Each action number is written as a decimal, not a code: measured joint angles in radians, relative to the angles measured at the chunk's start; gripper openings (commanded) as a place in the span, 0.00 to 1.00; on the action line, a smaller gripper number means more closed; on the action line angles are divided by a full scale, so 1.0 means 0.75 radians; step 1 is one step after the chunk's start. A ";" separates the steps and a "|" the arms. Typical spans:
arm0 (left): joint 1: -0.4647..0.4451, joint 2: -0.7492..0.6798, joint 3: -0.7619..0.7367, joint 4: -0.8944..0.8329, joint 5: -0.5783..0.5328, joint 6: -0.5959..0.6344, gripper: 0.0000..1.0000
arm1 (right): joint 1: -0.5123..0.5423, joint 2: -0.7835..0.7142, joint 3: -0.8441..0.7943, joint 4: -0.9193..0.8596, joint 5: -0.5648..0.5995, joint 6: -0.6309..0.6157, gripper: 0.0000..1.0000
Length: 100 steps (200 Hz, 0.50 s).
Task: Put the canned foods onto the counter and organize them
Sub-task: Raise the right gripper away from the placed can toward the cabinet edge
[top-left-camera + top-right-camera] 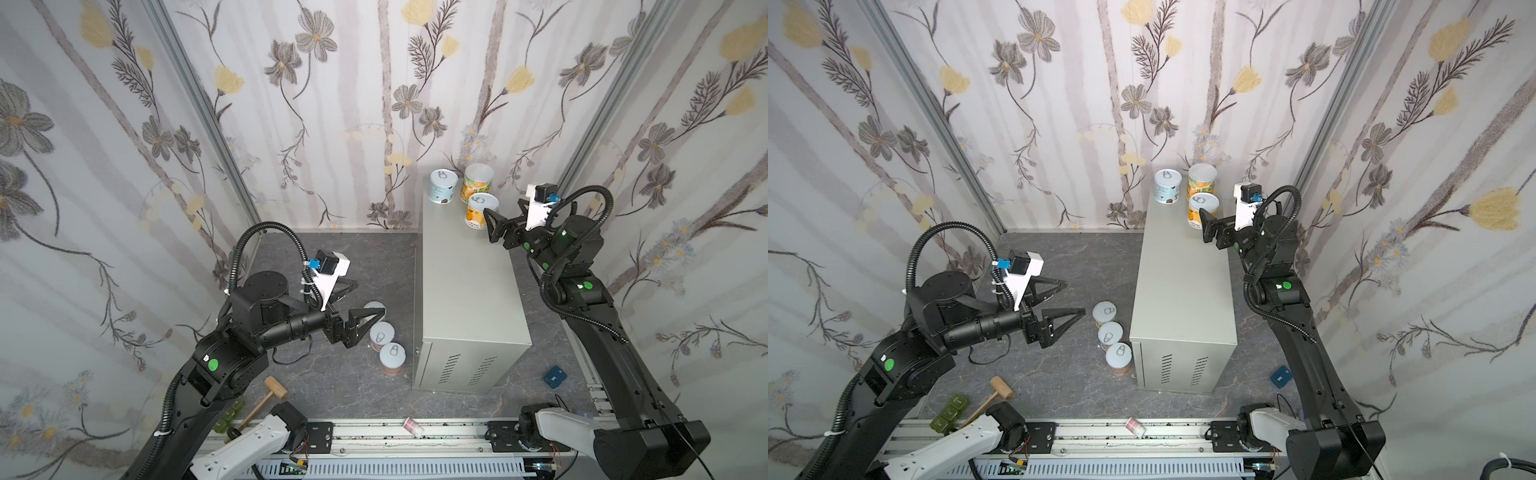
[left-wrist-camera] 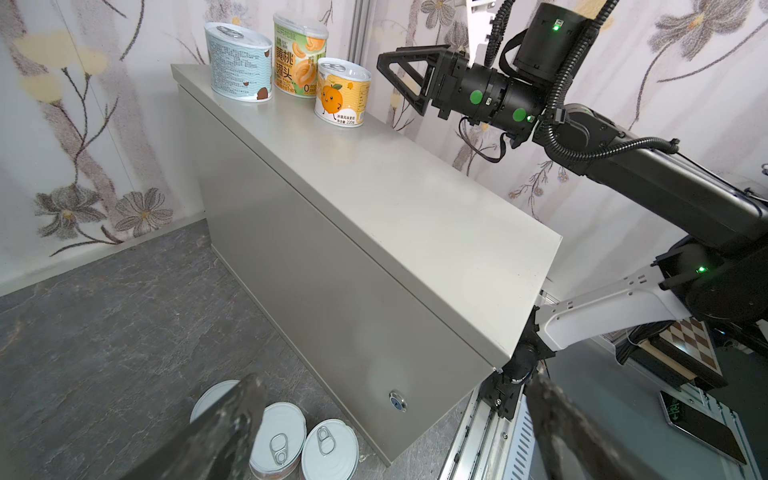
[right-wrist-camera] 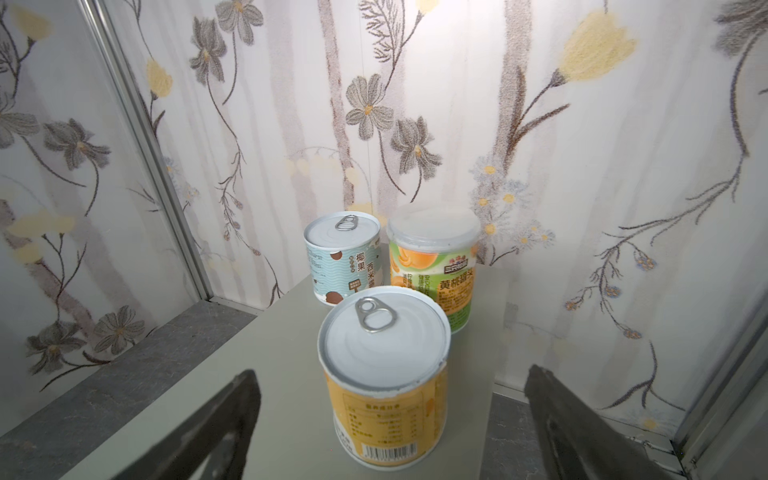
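Pale blue tin point(image 3: 341, 259), yellow-green plastic-capped tin point(image 3: 434, 266), orange pull-tab tin point(image 3: 384, 353): upright, far end of smooth grey sheet-metal tabletop point(image 1: 469, 291). Three silver-lidded tins point(image 1: 1110, 332): on stone-patterned floor point(image 1: 1092, 257). Left gripper point(image 1: 370, 297), right gripper point(image 1: 487, 224): wide, empty.

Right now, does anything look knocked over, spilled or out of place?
No spill or damage shows. Three cans stand upright on the cabinet; three more stand on the floor beside it. The oddity: a small pink-and-white item lies askew on the front rail, apart from everything else.
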 measured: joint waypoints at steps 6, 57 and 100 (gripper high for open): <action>0.000 0.003 -0.007 0.009 -0.001 0.000 1.00 | -0.016 -0.002 0.000 -0.005 0.005 0.014 1.00; 0.000 0.005 -0.057 0.034 -0.051 -0.040 1.00 | -0.164 0.037 0.012 -0.047 0.035 0.136 1.00; 0.000 -0.003 -0.066 0.078 -0.076 -0.070 1.00 | -0.223 0.158 0.058 -0.053 -0.011 0.188 1.00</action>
